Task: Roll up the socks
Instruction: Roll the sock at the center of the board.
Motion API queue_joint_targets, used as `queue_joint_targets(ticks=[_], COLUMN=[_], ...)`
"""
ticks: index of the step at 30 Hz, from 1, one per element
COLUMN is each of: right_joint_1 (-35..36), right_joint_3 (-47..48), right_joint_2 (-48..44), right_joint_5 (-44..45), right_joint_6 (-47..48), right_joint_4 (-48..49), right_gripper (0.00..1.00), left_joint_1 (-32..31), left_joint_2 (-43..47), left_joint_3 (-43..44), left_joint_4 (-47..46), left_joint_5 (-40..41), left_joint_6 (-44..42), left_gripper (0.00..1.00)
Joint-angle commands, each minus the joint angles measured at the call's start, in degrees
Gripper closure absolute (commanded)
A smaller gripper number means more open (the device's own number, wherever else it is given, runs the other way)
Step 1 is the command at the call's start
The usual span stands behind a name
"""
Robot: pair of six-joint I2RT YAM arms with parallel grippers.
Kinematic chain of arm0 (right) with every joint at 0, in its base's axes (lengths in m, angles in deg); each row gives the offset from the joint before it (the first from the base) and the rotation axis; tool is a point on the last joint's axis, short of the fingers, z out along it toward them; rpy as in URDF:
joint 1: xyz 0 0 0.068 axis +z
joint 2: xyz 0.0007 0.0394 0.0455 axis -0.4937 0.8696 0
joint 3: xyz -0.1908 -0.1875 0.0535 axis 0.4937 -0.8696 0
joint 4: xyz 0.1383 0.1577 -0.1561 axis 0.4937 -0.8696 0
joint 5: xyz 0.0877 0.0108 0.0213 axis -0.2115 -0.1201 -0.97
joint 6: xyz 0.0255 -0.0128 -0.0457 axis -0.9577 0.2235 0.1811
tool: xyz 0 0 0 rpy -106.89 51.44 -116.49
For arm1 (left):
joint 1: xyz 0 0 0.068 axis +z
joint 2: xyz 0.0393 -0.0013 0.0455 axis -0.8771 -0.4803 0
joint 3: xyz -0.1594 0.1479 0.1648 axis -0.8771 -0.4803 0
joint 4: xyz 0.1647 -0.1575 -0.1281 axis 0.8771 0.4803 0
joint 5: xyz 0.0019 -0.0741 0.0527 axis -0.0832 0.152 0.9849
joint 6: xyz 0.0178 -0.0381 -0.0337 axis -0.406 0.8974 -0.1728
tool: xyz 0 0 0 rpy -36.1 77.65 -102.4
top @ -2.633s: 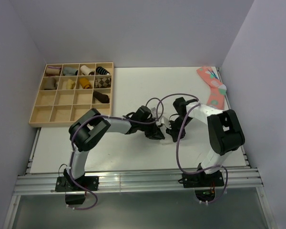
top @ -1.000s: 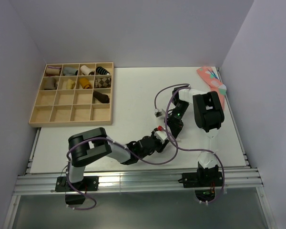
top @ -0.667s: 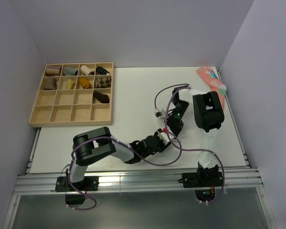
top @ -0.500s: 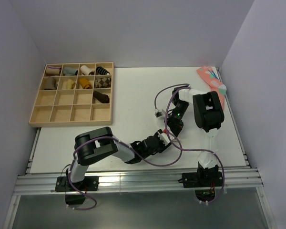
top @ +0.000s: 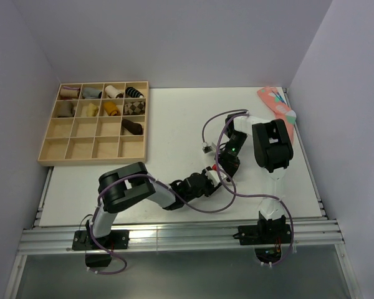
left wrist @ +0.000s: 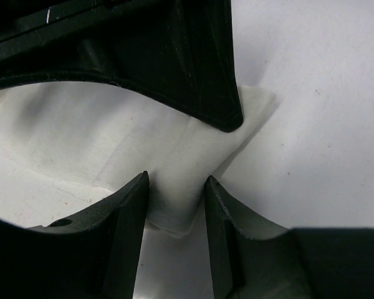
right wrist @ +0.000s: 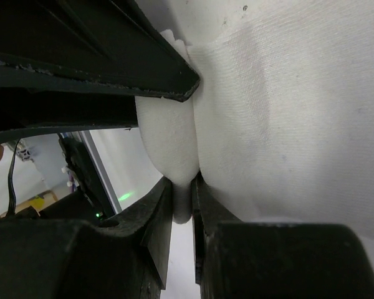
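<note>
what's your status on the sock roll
Left gripper closing and right gripper shut on white sock, tips close. Sock creased, not a roll yet. Pink sock far right, away from grippers.

Two arms on this rig, left arm [top: 121, 187] and right arm [top: 271, 146], so two pincers too: left pincer [left wrist: 176, 199] and right pincer [right wrist: 182, 205]. One table [top: 174, 118]. One wooden tray [top: 90, 161], split four by four, so sixteen compartments. Nine rolled socks [top: 68, 92] in it: four in the far row, four in the next, one black one in the third. Loose ones: one white sock [left wrist: 174, 162], plus a pink patterned sock [top: 275, 106], can't tell if single or a pair.
</note>
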Motion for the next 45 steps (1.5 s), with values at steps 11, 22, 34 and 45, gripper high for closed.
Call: queue_joint_targets(ticks=[11, 22, 34, 45], right_joint_1=[-0.2, -0.2, -0.1, -0.1], right_joint_3=[0.6, -0.3, -0.1, 0.2], right_joint_2=[0.2, 0.1, 0.3, 0.9], right_joint_5=[2.0, 2.7, 3.2, 3.4], right_joint_6=[-0.1, -0.6, -1.2, -1.7], right_joint_4=[0.3, 1.0, 1.1, 1.0], right_gripper=[0.79, 0.78, 0.79, 0.79], left_joint_1=[3.4, 2.1, 1.3, 1.4], left_joint_2=[0.5, 5.9, 6.8, 5.8], left_joint_3=[1.7, -1.4, 0.1, 3.3], left_joint_4=[4.2, 4.3, 2.9, 2.6], left_joint_5=[-14.0, -8.4, -5.9, -8.3], left_joint_6=[8.3, 9.0, 4.7, 2.7], left_gripper=[0.89, 0.55, 0.49, 0.48])
